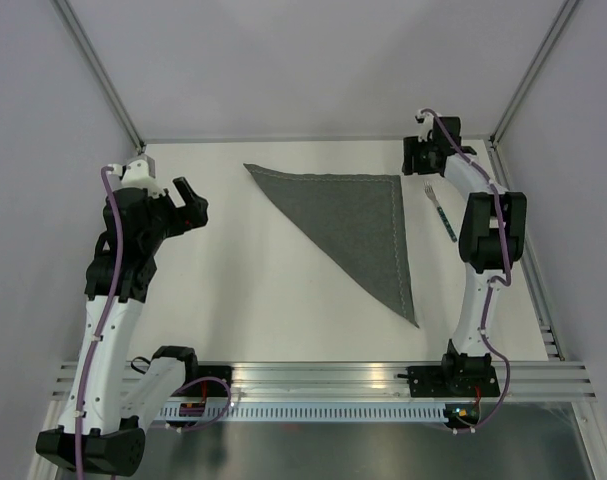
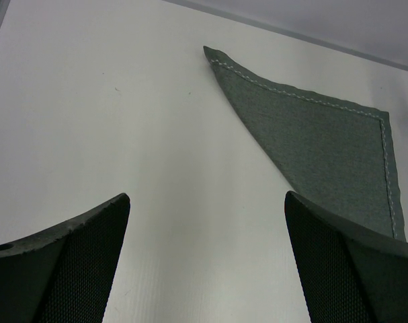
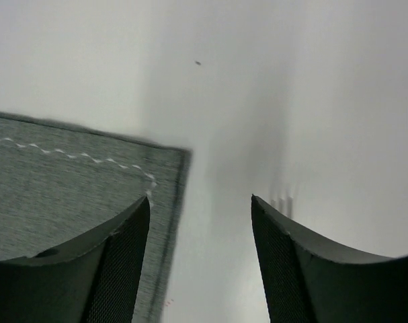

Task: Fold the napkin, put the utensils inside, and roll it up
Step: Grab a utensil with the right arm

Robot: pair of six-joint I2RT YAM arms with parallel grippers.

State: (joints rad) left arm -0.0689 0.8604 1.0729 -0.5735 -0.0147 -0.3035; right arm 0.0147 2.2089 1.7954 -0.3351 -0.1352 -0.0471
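The napkin (image 1: 358, 225) lies folded into a triangle on the worktop (image 1: 243, 290). My right claw (image 3: 200, 202) hangs spread at its far corner, and my left claw (image 2: 207, 195) is spread too. I should move right and down, leaving the fold undisturbed, then fetch the fork (image 1: 441, 212).

A white surface (image 1: 283, 290) sits between pale grey walls (image 1: 313, 60), with aluminium rails (image 1: 323, 375) along its near edge.
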